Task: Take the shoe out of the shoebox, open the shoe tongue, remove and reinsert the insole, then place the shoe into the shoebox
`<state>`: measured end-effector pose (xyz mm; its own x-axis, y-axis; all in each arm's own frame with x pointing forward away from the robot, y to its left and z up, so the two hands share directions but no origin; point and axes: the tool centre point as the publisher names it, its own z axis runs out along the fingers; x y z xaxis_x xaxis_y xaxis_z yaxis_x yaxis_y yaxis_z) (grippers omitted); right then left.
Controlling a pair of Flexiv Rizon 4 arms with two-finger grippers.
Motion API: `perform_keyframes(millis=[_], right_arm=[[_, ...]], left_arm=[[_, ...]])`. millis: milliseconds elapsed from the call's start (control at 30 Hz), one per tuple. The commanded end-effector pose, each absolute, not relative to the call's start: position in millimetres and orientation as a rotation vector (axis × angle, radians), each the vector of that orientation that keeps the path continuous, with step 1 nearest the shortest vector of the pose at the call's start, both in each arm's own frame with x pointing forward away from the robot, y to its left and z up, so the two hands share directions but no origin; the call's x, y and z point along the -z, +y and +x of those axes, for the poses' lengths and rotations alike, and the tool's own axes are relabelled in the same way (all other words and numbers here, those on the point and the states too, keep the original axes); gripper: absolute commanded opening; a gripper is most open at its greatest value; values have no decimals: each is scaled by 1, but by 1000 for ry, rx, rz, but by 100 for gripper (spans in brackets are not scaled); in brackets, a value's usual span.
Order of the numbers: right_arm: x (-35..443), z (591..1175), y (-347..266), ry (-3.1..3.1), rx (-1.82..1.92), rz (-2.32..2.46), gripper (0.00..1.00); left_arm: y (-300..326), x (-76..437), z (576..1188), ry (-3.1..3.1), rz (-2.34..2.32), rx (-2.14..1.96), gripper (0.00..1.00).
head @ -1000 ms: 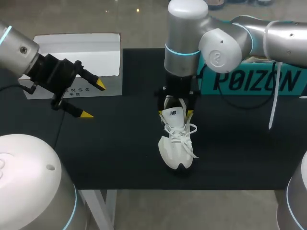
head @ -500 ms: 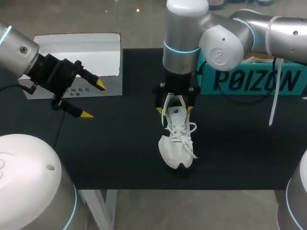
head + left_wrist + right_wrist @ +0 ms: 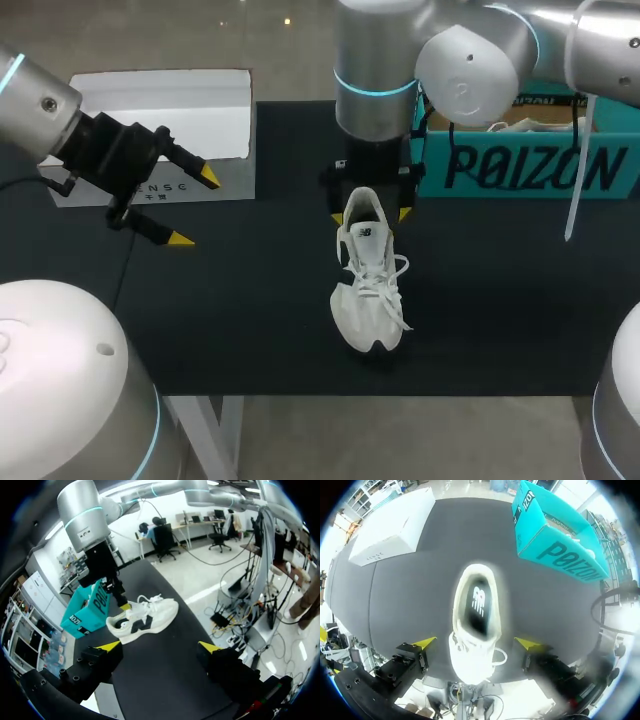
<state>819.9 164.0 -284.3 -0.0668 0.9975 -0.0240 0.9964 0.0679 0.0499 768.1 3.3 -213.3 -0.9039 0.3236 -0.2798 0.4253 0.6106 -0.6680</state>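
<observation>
Shoe: your white lace-up sneaker [image 3: 366, 285] rests mid-surface on the black table [image 3: 250, 300], outside the teal cardboard shoebox [image 3: 520, 165] at the far right edge.
Right gripper [image 3: 370, 215]: spread, empty, over the heel opening.
Left gripper [image 3: 195, 209]: spread, empty, near the left edge.
Remaining: probably the dark insole [image 3: 478, 605], seated inside, then reboxing.

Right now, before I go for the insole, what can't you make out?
Insole: right wrist view, the shoe is blurred and glaring, so its seating is unclear.
Shoebox interior: head view, my right arm covers part of it.
Shoe's far side: left wrist view, turned away from camera.
</observation>
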Motion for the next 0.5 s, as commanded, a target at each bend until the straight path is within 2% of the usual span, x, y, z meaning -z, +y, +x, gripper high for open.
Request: perform_keyframes(millis=[33,67,100,500], right_arm=[[291,807,155,2279,-52,2132,46],[294,805,155,2285,-53,2143,29],[298,803,155,2290,-53,2152,0],[336,808,154,2331,-23,2208,0]], left_arm=[[3,213,768,2703,632,1168,100],[3,213,768,2703,632,1168,100],[3,213,768,2703,632,1168,100],[3,213,768,2703,632,1168,100]])
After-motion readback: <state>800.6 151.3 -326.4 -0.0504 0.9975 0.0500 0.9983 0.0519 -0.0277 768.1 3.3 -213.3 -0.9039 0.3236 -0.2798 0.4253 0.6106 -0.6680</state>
